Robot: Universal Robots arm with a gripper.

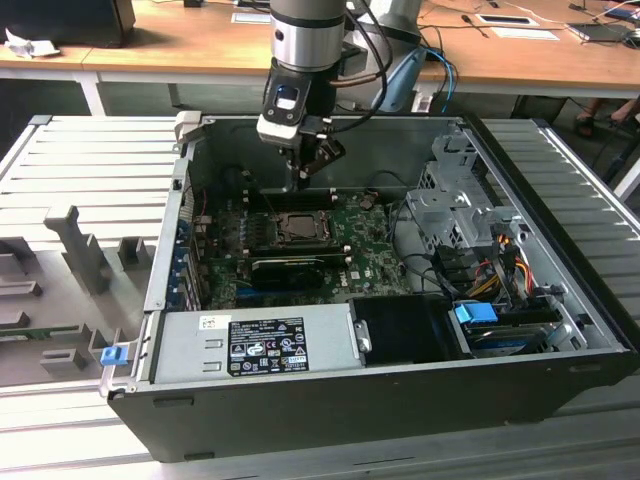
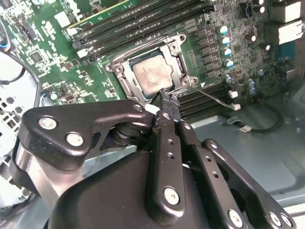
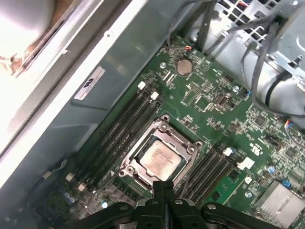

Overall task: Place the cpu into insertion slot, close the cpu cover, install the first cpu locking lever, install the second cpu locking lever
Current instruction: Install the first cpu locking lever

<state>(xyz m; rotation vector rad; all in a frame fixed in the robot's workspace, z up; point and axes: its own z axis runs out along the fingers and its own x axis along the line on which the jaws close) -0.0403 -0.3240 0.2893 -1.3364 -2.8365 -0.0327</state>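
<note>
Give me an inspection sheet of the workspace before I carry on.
Surface: grey slatted table bearing the open computer case.
Job's things: cpu lies in the insertion slot; cpu cover lies flat around it; a thin lever sticks out sideways.
Clutter: grey fixture blocks on the table, at the exterior view's left.
Claw: shut, empty, near the cover's edge; contact unclear.
Cables: coloured bundle by the drive cage.
Surroundings: wooden desks behind.
</note>
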